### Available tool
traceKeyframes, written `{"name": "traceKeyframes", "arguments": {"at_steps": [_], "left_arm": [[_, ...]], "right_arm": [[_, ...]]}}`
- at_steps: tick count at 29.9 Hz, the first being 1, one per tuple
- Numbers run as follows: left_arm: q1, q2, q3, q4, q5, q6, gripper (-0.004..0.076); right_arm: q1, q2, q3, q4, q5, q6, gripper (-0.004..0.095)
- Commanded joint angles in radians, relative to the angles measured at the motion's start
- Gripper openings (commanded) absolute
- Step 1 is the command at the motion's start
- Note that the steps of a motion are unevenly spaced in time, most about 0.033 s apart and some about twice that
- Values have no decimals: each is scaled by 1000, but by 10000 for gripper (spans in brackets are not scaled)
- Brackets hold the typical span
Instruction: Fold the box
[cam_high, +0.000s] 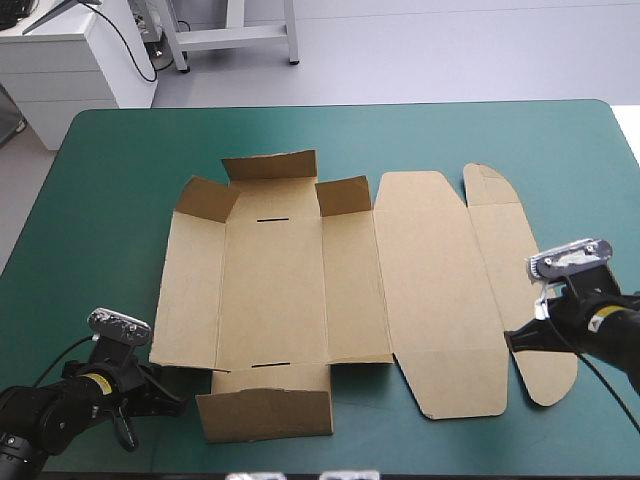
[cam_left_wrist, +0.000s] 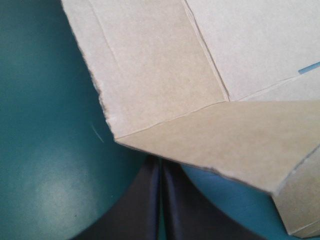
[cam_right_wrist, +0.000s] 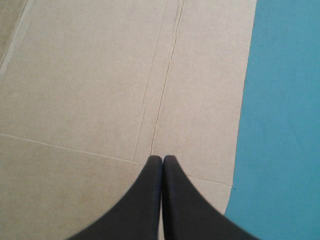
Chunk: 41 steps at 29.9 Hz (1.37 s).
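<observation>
Box (cam_high: 300, 280) sits mid-counter (cam_high: 120, 200), a brown board sheet, mostly flat. Base panel is down. The near flap (cam_high: 265, 415) and far flap (cam_high: 270, 165) are both tilted up, and the two small corner flaps (cam_high: 205, 200) at the box's far corners are also raised. The lid panel (cam_high: 435, 290) and the rounded end flap (cam_high: 510, 280) lie flat at the box's right end.

Left claw (cam_left_wrist: 160, 169) is at the box's near-left corner, low on the teal-green cover. Its black fingers are closed together with nothing between them. Their tips are tucked just under the board edge where the near flap lifts.

Right claw (cam_right_wrist: 162, 159) is over the box's right end flap. Its fingers are closed to a point, gripping nothing, with the tip beside a crease. Can't tell if it touches the board. Bare cover shows just past that flap's edge.
</observation>
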<state>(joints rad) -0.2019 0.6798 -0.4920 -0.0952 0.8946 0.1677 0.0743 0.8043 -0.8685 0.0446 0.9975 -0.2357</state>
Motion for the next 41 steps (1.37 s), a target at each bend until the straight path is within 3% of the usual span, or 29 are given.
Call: {"name": "traceKeyframes", "arguments": {"at_steps": [1,10,14,16,25,30,41], "left_arm": [[3,0,-24,-7,-40,-9,-8],[3,0,-24,-7,-39,-9,-8],[3,0,-24,-7,-39,1,-8],[3,0,-34,-7,-31,3,-8],[3,0,-236,0,175,4,-8],[3,9,-381,9,186,-76,-8],[5,268,-552,127,161,-93,6]], "right_arm": [[-10,-101,17,-1,-47,22,-19],[-10,-242,96,-61,-46,22,-20],[-10,-254,135,-83,-44,147,-20],[-10,-255,153,-85,-42,139,-19],[-10,-255,177,-93,-69,139,-20],[-10,-255,177,-93,-80,139,-20],[-10,-255,179,-93,-90,110,-21]]}}
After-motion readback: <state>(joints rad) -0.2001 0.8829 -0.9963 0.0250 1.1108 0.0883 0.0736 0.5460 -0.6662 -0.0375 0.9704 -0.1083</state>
